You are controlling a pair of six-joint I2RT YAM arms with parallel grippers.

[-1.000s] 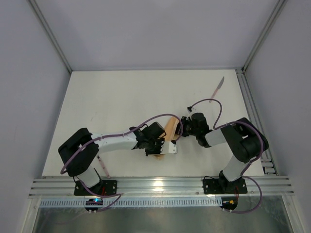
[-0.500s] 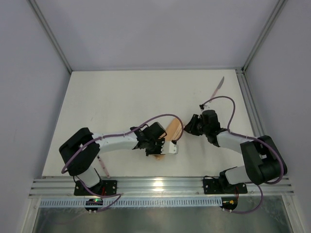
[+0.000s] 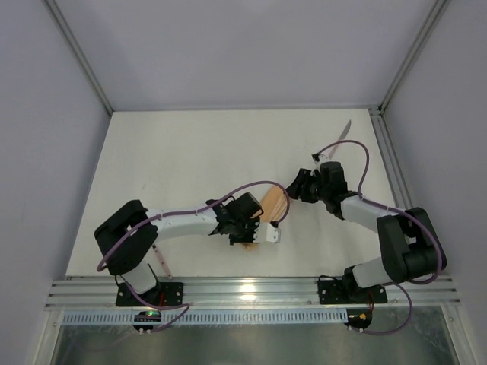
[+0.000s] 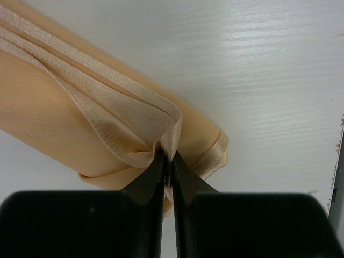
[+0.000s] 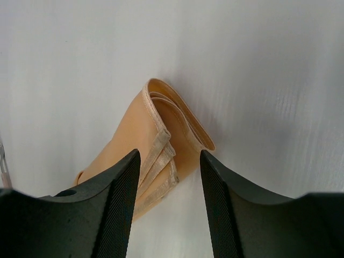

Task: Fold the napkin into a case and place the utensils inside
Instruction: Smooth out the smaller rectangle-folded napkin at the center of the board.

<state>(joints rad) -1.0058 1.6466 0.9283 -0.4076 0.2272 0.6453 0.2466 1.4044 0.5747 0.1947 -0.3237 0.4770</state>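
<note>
Napkin (image 3: 272, 204) lies folded into a narrow case (image 5: 156, 134). Left gripper (image 4: 167, 161) pinches its hem; right gripper (image 5: 169, 157) hovers beside it, jaws apart. Knife (image 3: 342, 135) lies well apart, not yet inside.

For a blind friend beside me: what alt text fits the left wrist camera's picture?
The left gripper, its black fingers shut, pinches the hemmed edge of a folded peach-orange cloth napkin lying on a white table.
</note>
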